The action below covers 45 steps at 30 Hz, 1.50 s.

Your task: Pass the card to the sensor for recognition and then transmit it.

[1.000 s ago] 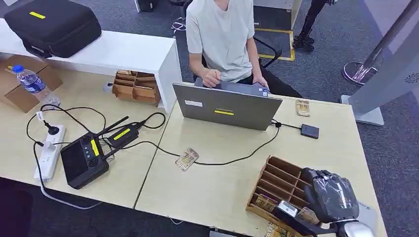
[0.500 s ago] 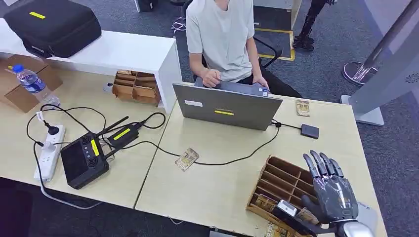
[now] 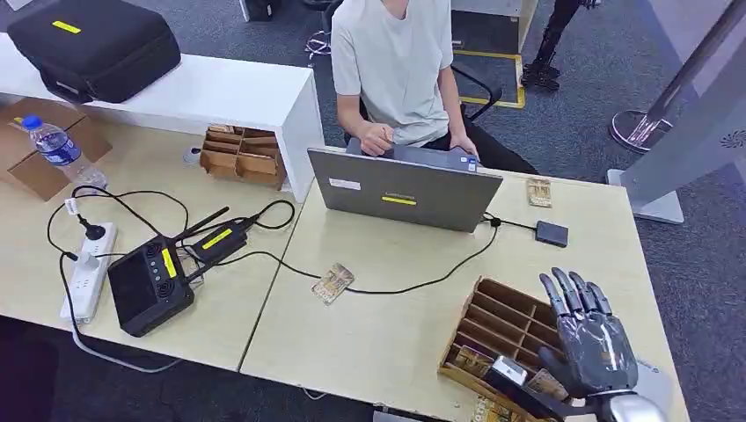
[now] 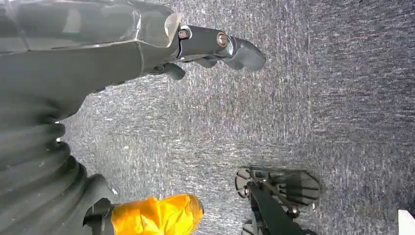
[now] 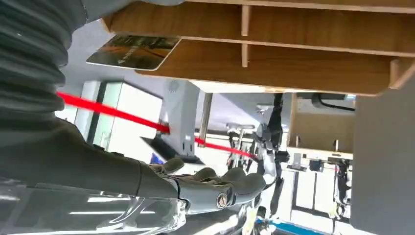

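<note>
A gold-patterned card (image 3: pixel 332 283) with rounded corners lies flat on the table (image 3: pixel 387 334).

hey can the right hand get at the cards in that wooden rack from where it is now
Probably yes. The right hand hovers open right over the near end of the wooden rack, and nothing sits between its fingers and the cards there.

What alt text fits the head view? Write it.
The robot's right hand, fingers spread, hovers over a wooden slotted card rack at the desk's near edge. Across the desk, a person sits behind a grey laptop.
</note>
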Tool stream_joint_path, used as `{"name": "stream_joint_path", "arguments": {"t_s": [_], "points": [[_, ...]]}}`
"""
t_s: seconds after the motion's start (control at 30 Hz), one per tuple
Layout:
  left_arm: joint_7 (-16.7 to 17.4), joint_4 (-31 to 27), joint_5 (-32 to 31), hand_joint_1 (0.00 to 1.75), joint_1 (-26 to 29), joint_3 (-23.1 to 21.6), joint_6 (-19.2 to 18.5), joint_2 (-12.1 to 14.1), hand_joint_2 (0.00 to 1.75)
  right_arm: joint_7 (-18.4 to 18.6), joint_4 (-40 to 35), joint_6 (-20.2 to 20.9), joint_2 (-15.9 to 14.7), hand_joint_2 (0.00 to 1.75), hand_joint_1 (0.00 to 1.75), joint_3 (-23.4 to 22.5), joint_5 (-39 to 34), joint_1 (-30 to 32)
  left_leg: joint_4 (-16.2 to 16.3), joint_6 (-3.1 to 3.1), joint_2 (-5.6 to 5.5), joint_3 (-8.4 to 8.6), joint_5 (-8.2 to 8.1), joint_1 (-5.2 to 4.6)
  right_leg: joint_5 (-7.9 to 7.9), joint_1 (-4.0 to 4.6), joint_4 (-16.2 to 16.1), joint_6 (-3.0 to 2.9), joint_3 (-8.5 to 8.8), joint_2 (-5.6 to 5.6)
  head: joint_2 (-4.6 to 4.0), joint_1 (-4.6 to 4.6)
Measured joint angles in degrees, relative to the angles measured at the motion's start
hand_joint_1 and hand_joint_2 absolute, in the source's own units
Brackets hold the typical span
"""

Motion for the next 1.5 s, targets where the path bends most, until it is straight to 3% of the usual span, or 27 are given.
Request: {"name": "stream_joint_path", "arguments": {"t_s": [0.5, 0.8, 0.83, 0.87, 1.5], "points": [[0.02, 0.0, -0.17, 0.0, 0.0, 0.0, 0.13, 0.0, 1.75, 0.57, 2.08, 0.85, 0.0, 1.75, 0.0, -6.58, 1.16, -0.63, 0.0, 0.0, -0.01, 0.0, 0.0, -0.01, 0.0, 0.0, 0.0, 0.0, 0.01, -0.01, 0.0, 0.0], [0.02, 0.0, -0.2, 0.0, -0.01, 0.0, 0.26, 0.0, 1.75, -0.02, 3.87, 1.44, 0.11, 1.75, 0.0, -8.13, 1.16, -1.08, 0.0, 0.0, 0.0, -0.01, 0.0, 0.0, 0.0, 0.0, 0.0, 0.0, 0.0, 0.0, 0.0, 0.0], [0.02, 0.0, -0.2, 0.0, -0.01, 0.0, 0.28, 0.0, 1.75, -0.02, 3.98, 1.46, 0.11, 1.75, 1.47, -8.13, 1.16, -1.09, 0.0, 0.0, 0.0, -0.01, 0.0, 0.0, 0.0, 0.0, 0.0, 0.0, 0.0, 0.0, 0.0, 0.0], [0.02, 0.0, -0.2, 0.0, -0.01, 0.0, 0.28, 0.0, 1.75, -0.05, 4.04, 1.53, 0.13, 1.75, 1.75, -8.15, 1.16, -1.11, 0.0, 0.0, 0.0, -0.01, 0.0, 0.0, 0.0, 0.0, 0.0, 0.0, 0.0, 0.0, 0.0, 0.0], [0.02, 0.0, -0.2, 0.0, -0.1, 0.07, 0.28, 0.0, 1.75, -0.81, 5.29, 1.77, 0.57, 1.75, 1.75, -8.15, 1.05, -2.4, 0.0, 0.0, 0.0, 0.01, 0.0, 0.0, 0.0, 0.0, 0.0, 0.0, 0.01, 0.0, 0.0, 0.0]]}}
